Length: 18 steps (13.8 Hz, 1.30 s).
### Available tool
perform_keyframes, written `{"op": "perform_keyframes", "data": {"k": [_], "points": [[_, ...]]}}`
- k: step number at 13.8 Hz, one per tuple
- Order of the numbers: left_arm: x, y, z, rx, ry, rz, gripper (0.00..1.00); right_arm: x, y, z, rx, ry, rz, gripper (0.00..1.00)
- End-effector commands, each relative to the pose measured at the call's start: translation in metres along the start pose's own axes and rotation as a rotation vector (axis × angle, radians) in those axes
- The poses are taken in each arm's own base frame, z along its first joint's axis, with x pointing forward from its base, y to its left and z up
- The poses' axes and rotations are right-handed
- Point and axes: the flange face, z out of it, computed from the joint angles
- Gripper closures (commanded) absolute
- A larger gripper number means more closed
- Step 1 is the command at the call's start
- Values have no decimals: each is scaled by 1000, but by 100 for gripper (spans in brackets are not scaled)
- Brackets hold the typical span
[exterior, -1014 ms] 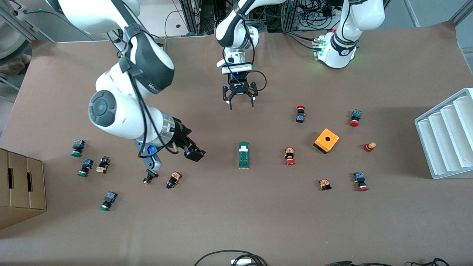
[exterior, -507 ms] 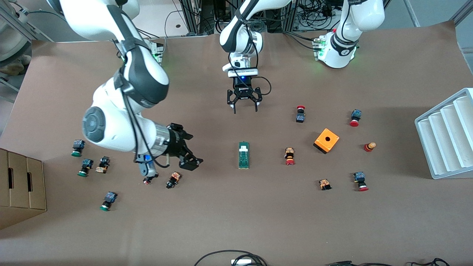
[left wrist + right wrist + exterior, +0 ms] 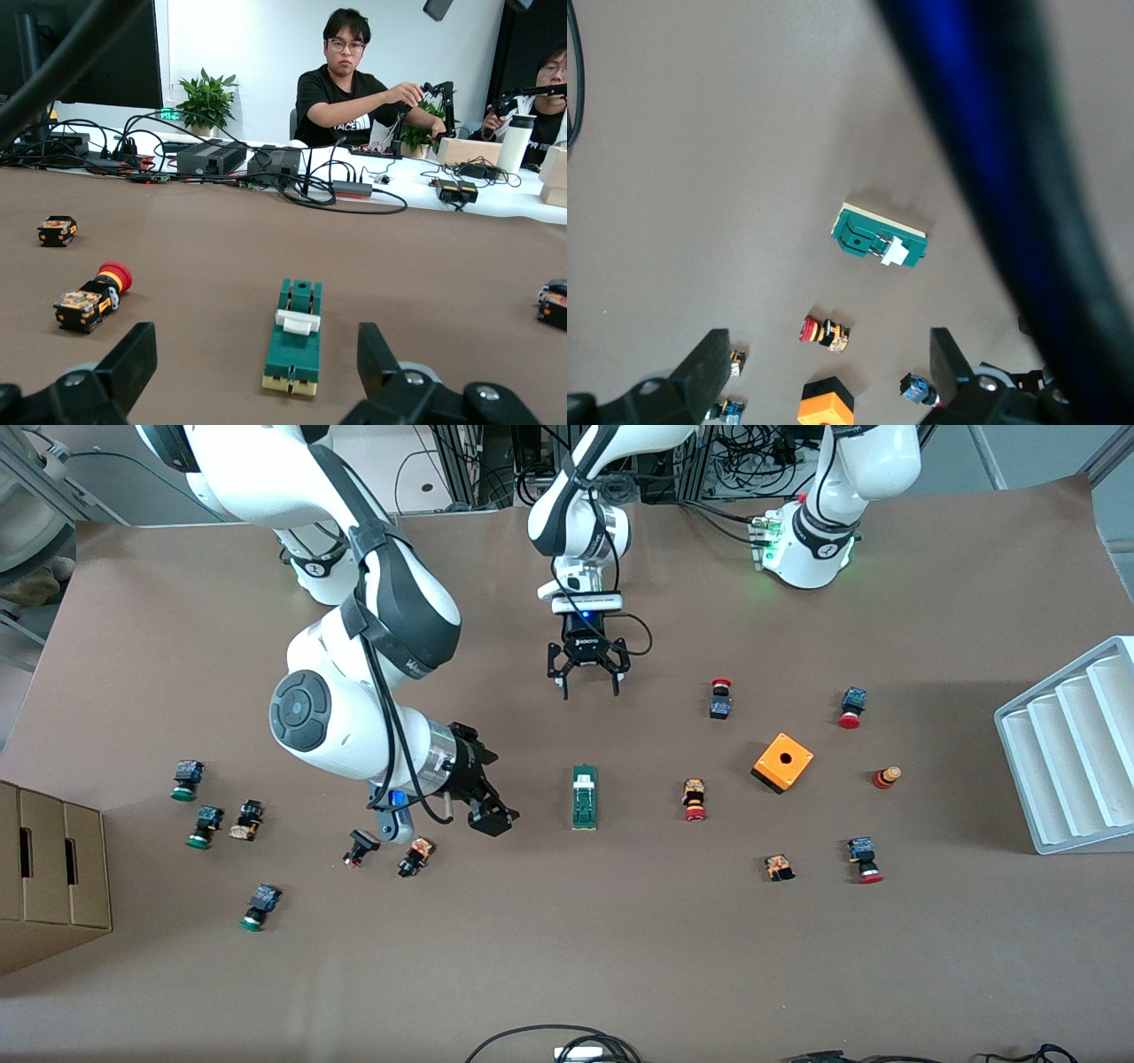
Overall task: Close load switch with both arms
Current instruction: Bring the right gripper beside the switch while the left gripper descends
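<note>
OK: load switch [image 3: 584, 797] lies flat mid-table, untouched, white slider toward the robots' end; a red-capped push button [image 3: 694, 800] sits beside it toward the left arm's end. Right gripper [image 3: 493, 816] hovers over bare table just beside the switch, fingers spread. Left gripper [image 3: 590, 682] hangs over the table farther from the front camera, fingers open.

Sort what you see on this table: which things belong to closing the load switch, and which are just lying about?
Belongs to the job:
- narrow dark-green rectangular load switch
- left pincer, open
- right pincer, open

Just lying about:
- orange cube with a hole
- red-capped push button
- white ridged tray
- cardboard box
</note>
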Motion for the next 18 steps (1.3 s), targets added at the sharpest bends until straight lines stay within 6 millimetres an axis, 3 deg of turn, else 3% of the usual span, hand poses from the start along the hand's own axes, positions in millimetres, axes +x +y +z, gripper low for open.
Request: {"op": "perform_keyframes", "data": {"k": [1,2,4,6,8,13,18], "points": [[-19,-2,11,-14,30,-94,0,-7,-11,-3,26,25,28,0],[-19,-2,13,-19,32,-91,0,-10,-10,-1,24,23,27,0],[-22,-11,37,-19,52,-94,0,-11,-10,4,17,33,46,0],[-42,-17,47,-56,66,-110,0,-18,-8,12,8,64,53,0],[-49,-18,49,-56,66,-119,0,-19,-7,18,4,75,55,0],[-64,2,74,-65,71,-129,0,-22,-9,23,16,75,65,0],[-63,9,86,-63,52,-148,0,-31,-8,42,19,95,70,0]]}}
